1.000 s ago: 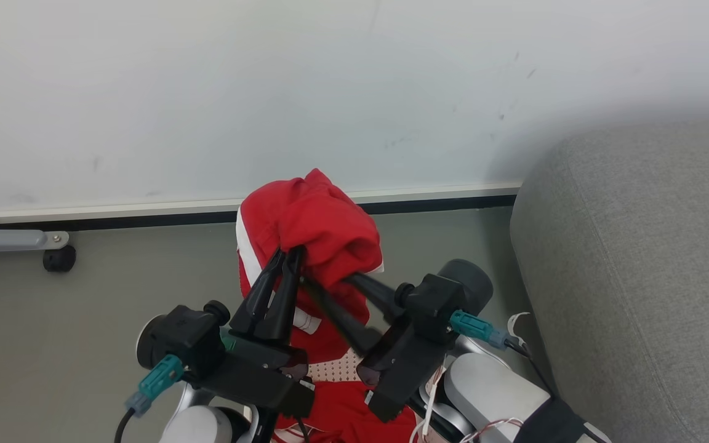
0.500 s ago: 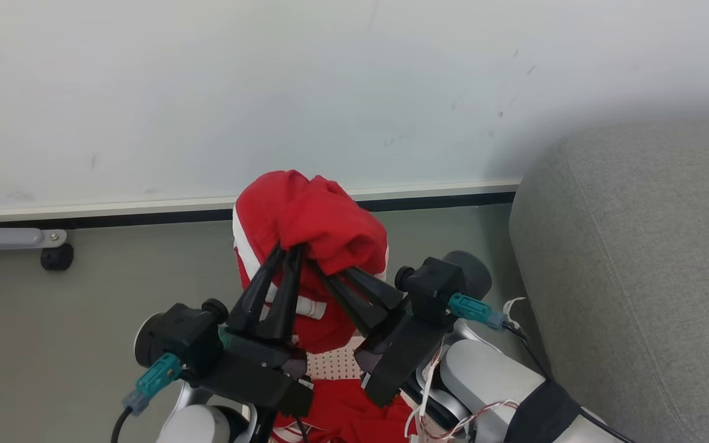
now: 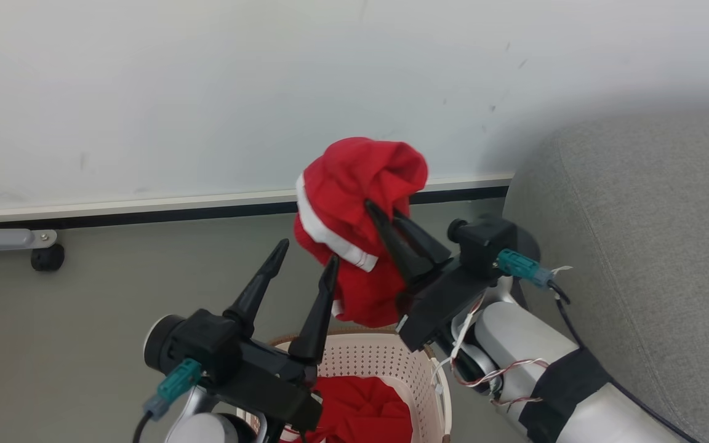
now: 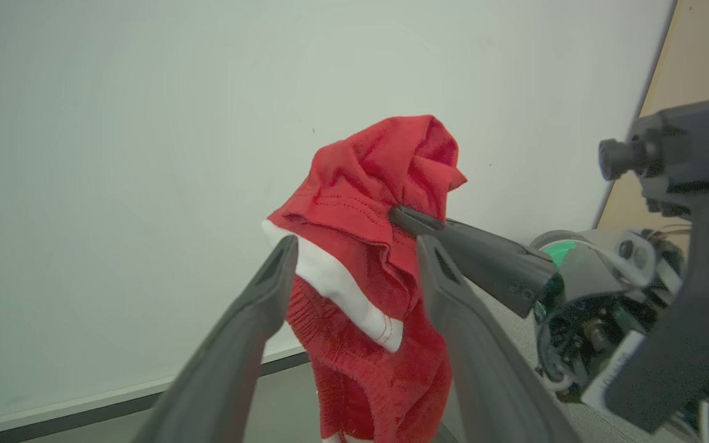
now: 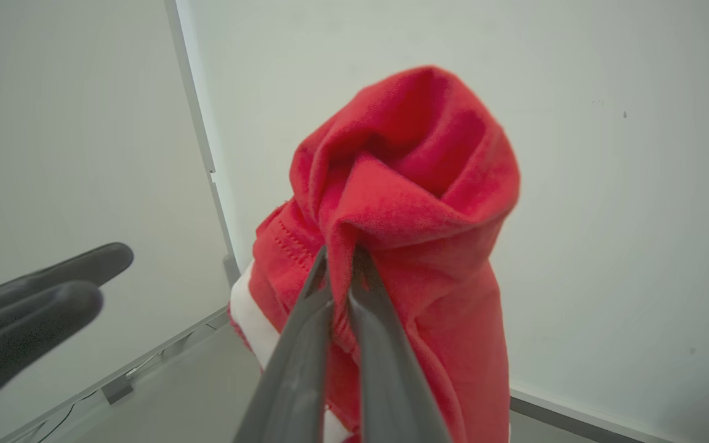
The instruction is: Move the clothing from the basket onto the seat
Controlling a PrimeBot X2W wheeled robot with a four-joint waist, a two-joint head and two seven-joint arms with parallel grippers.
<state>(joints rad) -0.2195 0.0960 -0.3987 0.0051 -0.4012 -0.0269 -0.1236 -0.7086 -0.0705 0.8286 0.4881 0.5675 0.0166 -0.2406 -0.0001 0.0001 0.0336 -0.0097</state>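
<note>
Red clothing [image 3: 354, 197] hangs bunched above the basket [image 3: 391, 360], pinched by the right gripper [image 3: 383, 209]. The left gripper [image 3: 308, 252] is spread wide and empty just beside it. More clothing lies in the basket; the seat [image 3: 637, 246] is at right.
Left wrist view: fingers [image 4: 250, 332] apart, clothing beyond them.
Right wrist view: fingers [image 5: 305, 369] clamped on a fold.

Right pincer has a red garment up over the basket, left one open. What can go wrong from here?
1. The right pincer pinches only a small fold of the red garment; most hangs free, so it may slip on the way to the sofa.
2. The open left pincer sits close beside the hanging cloth; a finger could snag it.
</note>
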